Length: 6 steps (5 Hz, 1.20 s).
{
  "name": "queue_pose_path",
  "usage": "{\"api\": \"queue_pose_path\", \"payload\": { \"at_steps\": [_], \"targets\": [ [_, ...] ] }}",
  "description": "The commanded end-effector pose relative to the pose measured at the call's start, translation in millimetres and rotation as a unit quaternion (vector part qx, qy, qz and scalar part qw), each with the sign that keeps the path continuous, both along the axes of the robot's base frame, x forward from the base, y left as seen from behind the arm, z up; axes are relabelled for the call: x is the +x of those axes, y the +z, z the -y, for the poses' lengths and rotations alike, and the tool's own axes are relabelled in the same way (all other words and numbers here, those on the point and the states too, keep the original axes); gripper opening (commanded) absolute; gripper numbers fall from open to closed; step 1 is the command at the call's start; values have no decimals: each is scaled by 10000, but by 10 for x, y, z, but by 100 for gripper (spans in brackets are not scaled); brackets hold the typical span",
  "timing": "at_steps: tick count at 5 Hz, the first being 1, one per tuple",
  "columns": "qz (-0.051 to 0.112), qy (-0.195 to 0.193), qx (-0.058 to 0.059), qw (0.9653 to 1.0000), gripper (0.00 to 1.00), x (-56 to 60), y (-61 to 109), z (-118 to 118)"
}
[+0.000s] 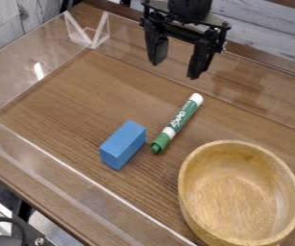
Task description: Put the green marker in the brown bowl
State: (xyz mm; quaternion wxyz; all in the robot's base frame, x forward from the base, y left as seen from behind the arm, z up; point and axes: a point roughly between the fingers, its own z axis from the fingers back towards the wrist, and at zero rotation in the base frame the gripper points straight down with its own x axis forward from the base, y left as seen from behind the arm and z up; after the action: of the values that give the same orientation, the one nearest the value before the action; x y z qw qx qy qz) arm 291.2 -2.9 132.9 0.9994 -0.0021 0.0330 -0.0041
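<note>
The green marker [178,123] lies flat on the wooden table, slanting from upper right to lower left, its green cap toward the near end. At the near right sits the brown bowl [239,192], wide, shallow and with nothing in it. My gripper [176,60] hangs at the top of the view, pointing down, above and beyond the marker. Its two dark fingers are spread apart with nothing between them.
A blue rectangular block [123,145] lies left of the marker. Clear plastic walls [35,72] fence the tabletop on the left, the back and the near edge, with a folded clear piece [86,34] at the back left.
</note>
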Motion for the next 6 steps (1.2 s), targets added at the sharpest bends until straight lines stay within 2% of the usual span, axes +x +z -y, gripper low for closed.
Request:
{"api": "queue_pose_path", "payload": {
  "at_steps": [1,3,4,6],
  "targets": [
    [35,13,-28,10000,100,-47,-106,24],
    [240,-174,-113,9995,100,-147,-445,88],
    [315,-287,-136,9990,100,-144,-563,104],
    [349,-359,-161,9986,100,-119,-739,142]
  ]
}}
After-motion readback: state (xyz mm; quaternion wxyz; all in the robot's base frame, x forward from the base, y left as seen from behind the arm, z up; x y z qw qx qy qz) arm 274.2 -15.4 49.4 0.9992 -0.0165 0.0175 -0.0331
